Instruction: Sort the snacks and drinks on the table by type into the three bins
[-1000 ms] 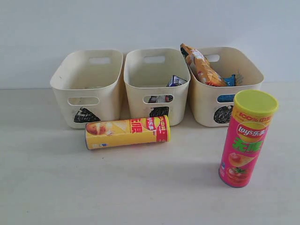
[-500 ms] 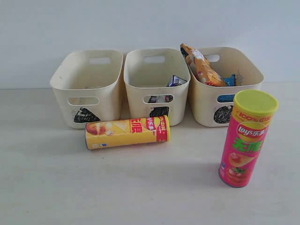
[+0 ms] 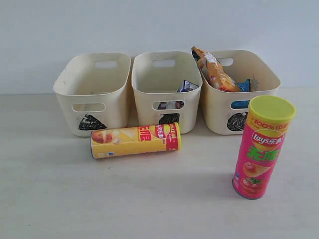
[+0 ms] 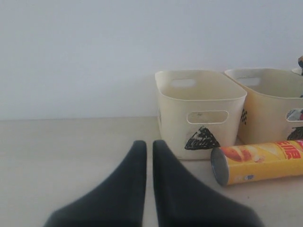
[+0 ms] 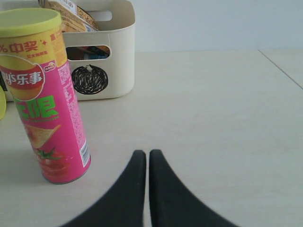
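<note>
Your left gripper (image 4: 148, 142), pinched closed and empty, is well short of the triangle bin (image 4: 173, 135). The yellow tube (image 4: 265, 161) lies on its side before that bin, clear of the gripper. Your right gripper (image 5: 147, 152) is closed too.

Table (image 3: 50, 199): 3 bins (image 3: 67, 105), 2 tubes (image 3: 134, 141)
</note>
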`<action>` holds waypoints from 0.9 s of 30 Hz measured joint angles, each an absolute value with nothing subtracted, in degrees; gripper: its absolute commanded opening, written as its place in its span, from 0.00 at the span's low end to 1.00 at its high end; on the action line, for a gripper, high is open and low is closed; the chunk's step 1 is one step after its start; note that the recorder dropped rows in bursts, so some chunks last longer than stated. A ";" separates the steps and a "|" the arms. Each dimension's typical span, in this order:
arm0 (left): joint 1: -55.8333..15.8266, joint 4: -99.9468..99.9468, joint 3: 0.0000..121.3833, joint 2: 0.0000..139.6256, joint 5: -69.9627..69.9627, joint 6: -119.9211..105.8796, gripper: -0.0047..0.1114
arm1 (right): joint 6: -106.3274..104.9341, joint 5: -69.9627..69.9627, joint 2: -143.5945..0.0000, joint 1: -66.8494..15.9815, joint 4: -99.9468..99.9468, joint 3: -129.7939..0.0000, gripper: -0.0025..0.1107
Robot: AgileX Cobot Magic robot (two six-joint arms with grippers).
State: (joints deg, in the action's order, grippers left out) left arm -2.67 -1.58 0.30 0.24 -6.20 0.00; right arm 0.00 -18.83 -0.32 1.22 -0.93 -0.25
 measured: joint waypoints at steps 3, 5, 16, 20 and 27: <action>-2.67 -1.58 0.30 0.24 -8.00 0.00 0.08 | 0.00 -18.83 -0.32 1.22 -0.93 -0.25 0.02; -2.67 -1.58 0.30 0.24 -9.71 0.00 0.08 | 0.00 -18.83 -0.32 1.22 -0.93 -0.25 0.02; -2.67 -1.41 0.18 0.16 -16.78 0.00 0.08 | 0.00 -18.83 -0.32 1.22 -0.93 -0.25 0.02; -2.67 -1.41 0.18 0.16 -17.57 0.00 0.08 | 0.00 -18.83 -0.32 1.22 -0.93 -0.25 0.02; -2.67 -1.41 0.18 0.16 -17.57 0.00 0.08 | 0.00 -18.83 -0.32 1.22 -0.93 -0.25 0.02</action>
